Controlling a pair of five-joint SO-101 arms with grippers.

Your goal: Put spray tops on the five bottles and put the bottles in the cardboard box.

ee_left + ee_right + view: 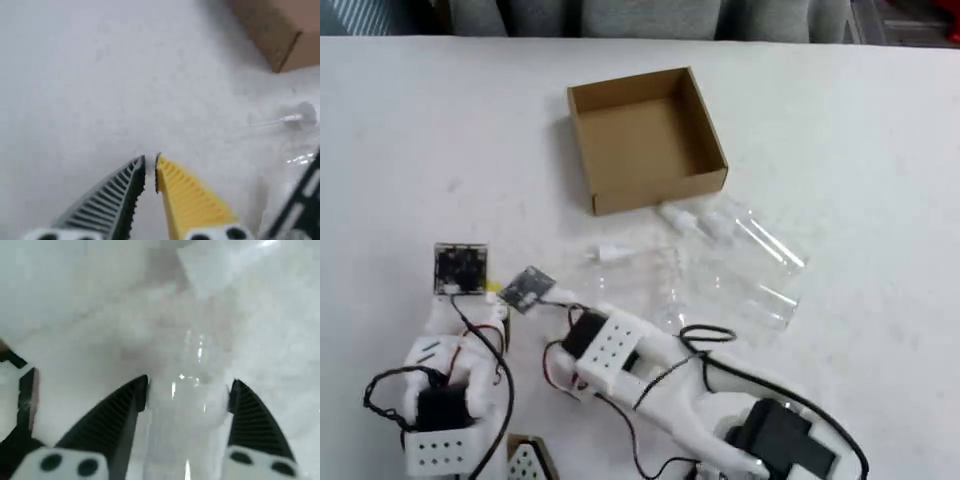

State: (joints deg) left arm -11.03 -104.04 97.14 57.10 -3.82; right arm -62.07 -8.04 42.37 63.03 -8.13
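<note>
The right gripper (190, 385) is standing wide open. Its two black jaws are straddling a clear bottle (187, 407), which is lying between them with its sides close against the jaw tips. Whether they are pressing on it I cannot tell. The left gripper (150, 162) is hanging low over bare table, its grey and yellow jaws drawn together to a thin slit and holding nothing.

Just past the arms' ends, a white spray top (610, 252) is lying on its side, apart from both grippers. Further out and toward the right arm's side, other clear bottles (760, 250) are lying flat in a loose cluster, some touching. A few more spray tops (682, 215) are resting at the cluster's far edge, just in front of the cardboard box (660, 190). The box is sitting upright beyond everything else, turned slightly askew, with its open top facing up.

The white table (420, 150) is stretching out on all sides, and grey furniture (650, 15) is showing beyond its far edge.
</note>
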